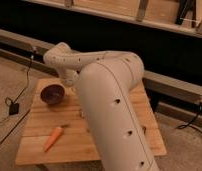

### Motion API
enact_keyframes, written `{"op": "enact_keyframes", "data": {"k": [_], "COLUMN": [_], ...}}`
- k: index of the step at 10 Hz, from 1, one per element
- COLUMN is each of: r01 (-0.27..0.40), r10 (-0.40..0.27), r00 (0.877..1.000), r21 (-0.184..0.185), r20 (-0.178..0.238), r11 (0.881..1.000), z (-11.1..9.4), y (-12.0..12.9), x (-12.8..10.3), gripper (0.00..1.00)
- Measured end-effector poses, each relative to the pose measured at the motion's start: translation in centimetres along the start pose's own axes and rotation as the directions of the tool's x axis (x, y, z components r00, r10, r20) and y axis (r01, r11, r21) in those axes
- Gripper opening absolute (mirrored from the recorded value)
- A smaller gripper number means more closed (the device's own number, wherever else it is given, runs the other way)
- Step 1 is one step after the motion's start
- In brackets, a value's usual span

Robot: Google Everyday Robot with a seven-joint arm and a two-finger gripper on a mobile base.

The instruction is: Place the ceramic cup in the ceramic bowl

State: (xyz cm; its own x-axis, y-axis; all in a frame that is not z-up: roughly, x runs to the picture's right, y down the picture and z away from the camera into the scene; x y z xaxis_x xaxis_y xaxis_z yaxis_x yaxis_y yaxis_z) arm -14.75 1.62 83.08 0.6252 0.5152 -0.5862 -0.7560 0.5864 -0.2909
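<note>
The dark maroon ceramic bowl [53,94] sits at the back left of the wooden table [39,125]. My white arm [106,100] sweeps across the middle of the view and bends down toward the bowl. The gripper [70,86] is at the arm's end, just right of the bowl's rim and low over the table, largely covered by the arm. The white ceramic cup is hidden from view.
An orange carrot [53,138] lies near the table's front left. A dark wall and a metal rail [174,87] run behind the table. Black cables [14,107] lie on the floor to the left. The arm hides the table's middle.
</note>
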Motion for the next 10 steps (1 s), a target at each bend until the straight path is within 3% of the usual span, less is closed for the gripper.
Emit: {"op": "enact_keyframes", "data": {"k": [4,6,8,10], "r01": [0.147,0.222,0.25,0.275], "r10": [-0.149,-0.226,-0.256,-0.291], "r00": [0.988,0.973,0.965,0.955], "r21": [0.049,0.076,0.095,0.193], "r20": [0.032,0.046,0.052,0.059], "r11": [0.988,0.972,0.964,0.942], "z": [-1.5,-2.1,-2.5,-4.0], "y": [3.2,5.1,5.8,5.4], "x": [-3.8,-5.9,-6.8,-7.9], "gripper": [0.0,0.0,0.0,0.0]}}
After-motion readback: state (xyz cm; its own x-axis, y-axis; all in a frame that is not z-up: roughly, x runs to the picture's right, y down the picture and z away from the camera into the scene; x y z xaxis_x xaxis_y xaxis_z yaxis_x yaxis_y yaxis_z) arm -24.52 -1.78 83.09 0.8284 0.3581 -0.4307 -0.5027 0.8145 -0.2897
